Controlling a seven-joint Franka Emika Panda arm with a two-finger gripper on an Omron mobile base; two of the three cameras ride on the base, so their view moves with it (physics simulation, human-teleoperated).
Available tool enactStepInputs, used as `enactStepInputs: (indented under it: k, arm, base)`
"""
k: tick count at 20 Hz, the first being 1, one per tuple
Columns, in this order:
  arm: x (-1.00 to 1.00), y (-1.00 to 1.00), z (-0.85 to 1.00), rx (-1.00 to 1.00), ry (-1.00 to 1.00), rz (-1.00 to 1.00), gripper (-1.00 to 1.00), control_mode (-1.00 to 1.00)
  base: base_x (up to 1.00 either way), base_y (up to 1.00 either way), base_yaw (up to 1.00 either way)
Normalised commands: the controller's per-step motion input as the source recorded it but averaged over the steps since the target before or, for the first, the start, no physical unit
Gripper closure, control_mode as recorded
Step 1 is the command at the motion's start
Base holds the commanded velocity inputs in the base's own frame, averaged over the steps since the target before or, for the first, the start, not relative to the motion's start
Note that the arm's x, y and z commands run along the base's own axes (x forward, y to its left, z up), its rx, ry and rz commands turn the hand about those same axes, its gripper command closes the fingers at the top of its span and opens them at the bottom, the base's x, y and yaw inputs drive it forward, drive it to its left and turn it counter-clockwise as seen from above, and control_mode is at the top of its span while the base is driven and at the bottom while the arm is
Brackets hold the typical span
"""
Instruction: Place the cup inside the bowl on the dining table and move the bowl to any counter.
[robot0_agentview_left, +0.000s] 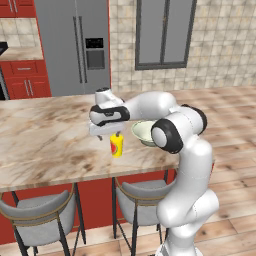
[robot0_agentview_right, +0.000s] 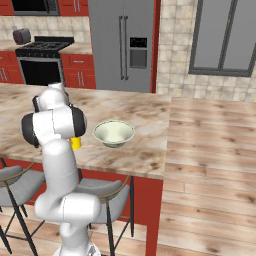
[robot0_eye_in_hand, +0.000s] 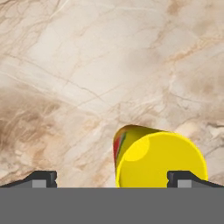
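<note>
I see the yellow cup (robot0_agentview_left: 117, 144) standing upright on the dining table (robot0_agentview_left: 45, 140), its long axis vertical and its flat top facing up, a red mark showing on its side. It sits near the table's front edge, just left of the bowl (robot0_agentview_right: 114, 133), which rests apart from it on the same marble top with its flared rim upward. My gripper (robot0_agentview_left: 106, 136) hangs directly above the cup, pointing down along the cup's axis. In the hand view the gripper (robot0_eye_in_hand: 112, 178) has its jaws spread wide and holds nothing; the cup's round top (robot0_eye_in_hand: 159, 159) lies partly under the right-hand fingertip in that view. Grey stools (robot0_agentview_left: 42, 215) stand below the table's edge.
</note>
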Motion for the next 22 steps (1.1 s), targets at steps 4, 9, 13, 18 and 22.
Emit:
enactStepInputs:
  k: [4, 9, 13, 18, 22]
  arm:
    - [0.07, -0.01, -0.18, 0.00, 0.00, 0.00, -1.00, -1.00]
    - [0.12, 0.00, -0.22, 0.00, 0.00, 0.00, -1.00, -1.00]
    - [0.13, 0.00, -0.22, 0.00, 0.00, 0.00, -1.00, -1.00]
    - [0.04, 0.00, -0.18, 0.00, 0.00, 0.00, -1.00, -1.00]
    - [0.00, 0.05, -0.02, 0.00, 0.00, 0.01, -1.00, -1.00]
  base:
    - [0.00, 0.00, 0.00]
    - [0.00, 0.00, 0.00]
    - [0.00, 0.00, 0.00]
    - [0.00, 0.00, 0.00]
    - [0.00, 0.00, 0.00]
